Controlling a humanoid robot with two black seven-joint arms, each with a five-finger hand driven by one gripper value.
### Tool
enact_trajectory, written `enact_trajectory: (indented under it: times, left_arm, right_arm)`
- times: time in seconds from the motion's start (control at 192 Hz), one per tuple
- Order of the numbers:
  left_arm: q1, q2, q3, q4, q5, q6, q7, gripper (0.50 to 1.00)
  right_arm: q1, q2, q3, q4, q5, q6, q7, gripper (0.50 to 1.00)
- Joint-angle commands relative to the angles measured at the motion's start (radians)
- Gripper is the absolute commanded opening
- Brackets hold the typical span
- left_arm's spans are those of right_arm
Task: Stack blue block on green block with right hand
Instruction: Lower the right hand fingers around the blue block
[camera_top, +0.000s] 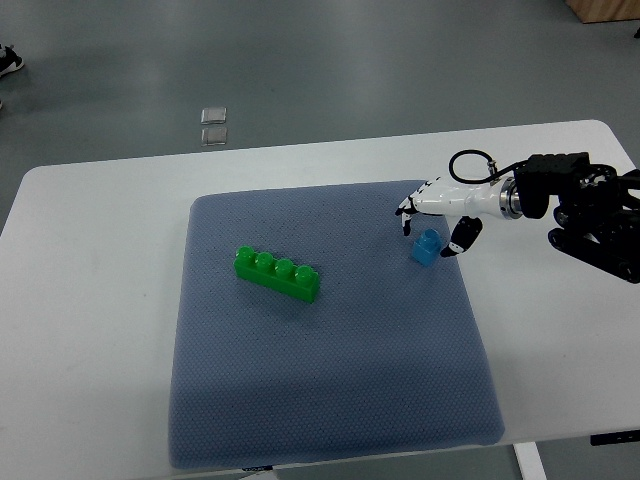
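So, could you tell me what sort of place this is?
Probably a lab or office test area: a white table with a blue-grey mat, toy blocks, grey floor, and the right hand at the blue block.

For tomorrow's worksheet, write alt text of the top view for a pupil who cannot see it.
A robot's right hand reaches in from the right, its fingers around a small blue block on a grey-blue mat. A long green block lies to its left on the mat, which covers a white table.
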Motion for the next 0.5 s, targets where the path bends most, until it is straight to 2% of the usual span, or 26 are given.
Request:
enact_trajectory:
  times: [0.0, 0.282, 0.495]
  left_arm:
    - [0.0, 0.0, 0.0, 0.0, 0.0, 0.0, 0.0, 1.0]
    - [0.0, 0.0, 0.0, 0.0, 0.0, 0.0, 0.0, 1.0]
    - [0.0, 0.0, 0.0, 0.0, 0.0, 0.0, 0.0, 1.0]
  right_arm:
    - [-0.001, -0.003, -0.001, 0.0, 0.0, 0.001, 0.0, 0.85]
    - [0.0, -0.011, -0.003, 0.006, 0.0, 0.009, 0.0, 0.799]
    - [0.0, -0.017, -0.004, 0.006, -0.001, 0.009, 0.002, 0.787]
